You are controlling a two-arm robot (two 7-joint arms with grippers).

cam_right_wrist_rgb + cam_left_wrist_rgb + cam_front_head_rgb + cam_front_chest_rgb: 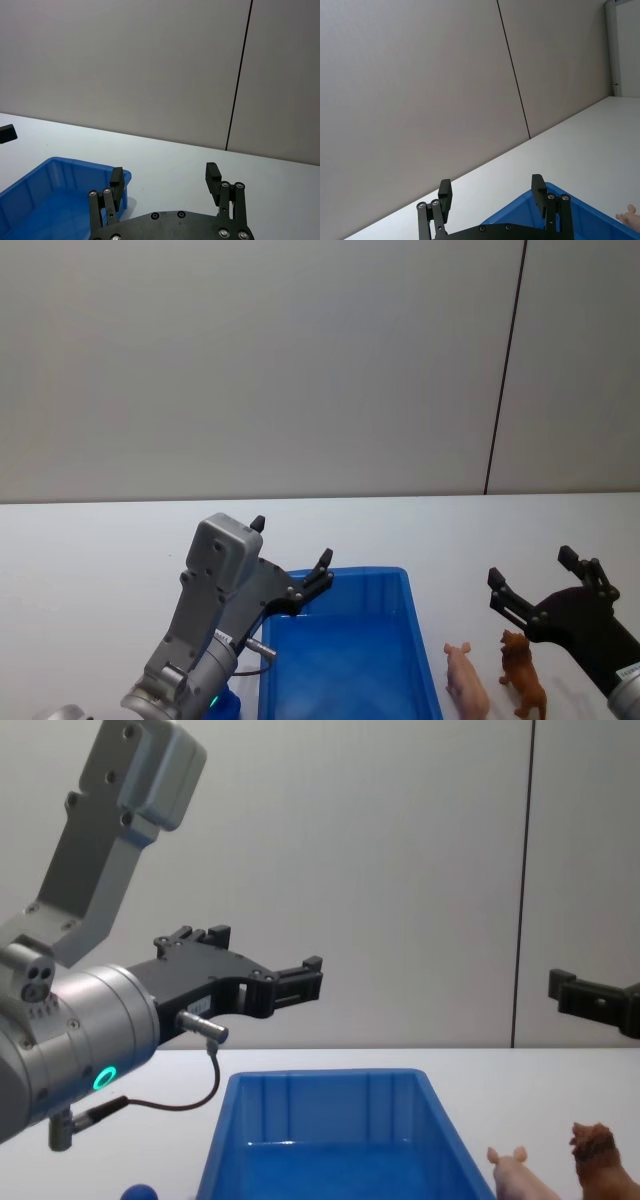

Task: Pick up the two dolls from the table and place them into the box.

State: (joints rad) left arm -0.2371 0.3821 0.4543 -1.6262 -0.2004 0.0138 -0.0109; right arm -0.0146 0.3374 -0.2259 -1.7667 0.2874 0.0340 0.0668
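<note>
Nearest the robot, both dolls stand on the white worktop (pixel 100 560), to the right of the blue box (pixel 405 585) and outside it. The pale pink pig (pixel 467 680) is just beside the box's right wall. The reddish-brown lion (pixel 522 672) is just to the right of the pig; whether the two touch cannot be told. Each doll's long axis runs roughly near to far, head end away from the robot, about parallel to that box wall.

The box holds neither doll in the part of its floor that shows.

Farther out, the right pincer (pixel 531 565) is raised above the worktop, wide open and empty. The lion lies below it and a little nearer the robot, and the pig slightly to its left. The chest view confirms a clear vertical gap between this pincer and the lion.

The left pincer (pixel 291 540) hovers over the box's far left corner, also wide open and empty. The width of the box separates it from the dolls.

Judgement: the right arm is plainly the nearer. The coming move calls for a descent and slight pull-back onto the lion, with the fingers set across its body.
</note>
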